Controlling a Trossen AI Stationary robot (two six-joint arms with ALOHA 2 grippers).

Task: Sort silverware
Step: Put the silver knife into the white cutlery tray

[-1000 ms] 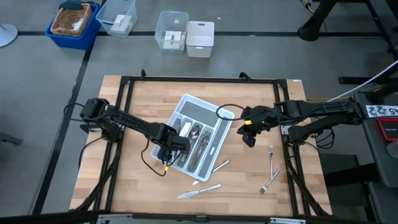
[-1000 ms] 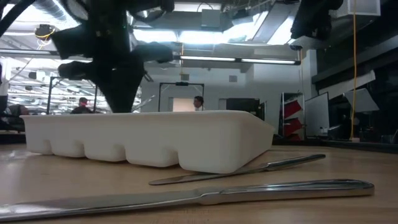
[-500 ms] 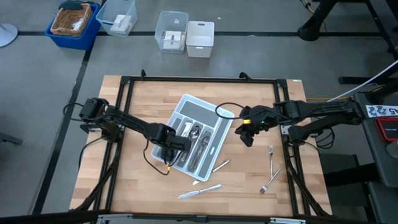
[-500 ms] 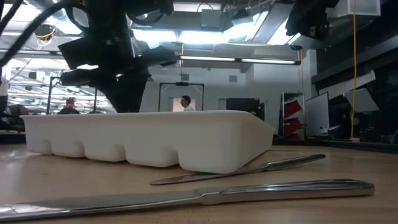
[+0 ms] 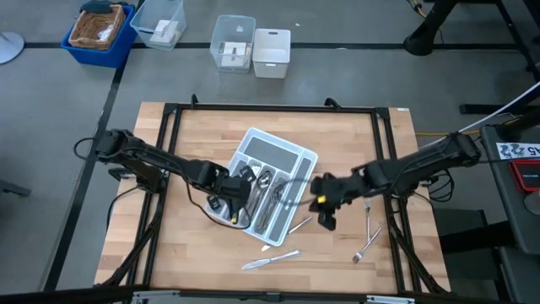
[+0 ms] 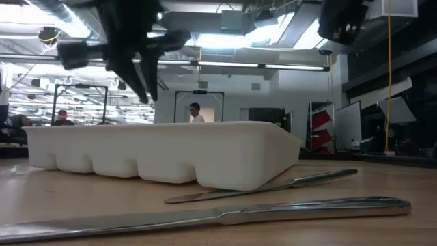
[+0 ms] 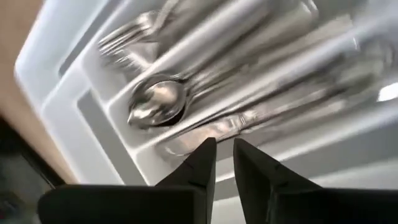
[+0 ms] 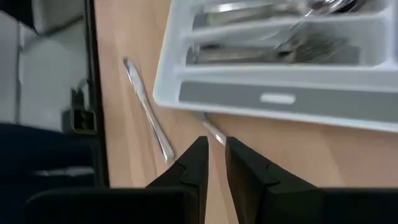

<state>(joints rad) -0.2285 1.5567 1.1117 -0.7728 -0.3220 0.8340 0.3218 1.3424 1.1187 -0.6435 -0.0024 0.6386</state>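
On the wooden table [image 5: 186, 245], most silverware [image 5: 268, 192] already lay in the grey tray [image 5: 297, 154]; two knives and two forks remained outside. The left gripper [image 7: 224, 163] hovered, nearly closed and empty, over the tray; the right gripper [image 8: 214, 158], likewise narrow and empty, hung near a stray knife [image 8: 148, 116].

Shiny silverware [image 5: 268, 192] fills the tray; perhaps four pieces lie outside.

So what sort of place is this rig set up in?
Probably a robotics lab or workshop: a framed wooden table on grey floor, storage bins beside it, and an open hall with ceiling strip lights behind.
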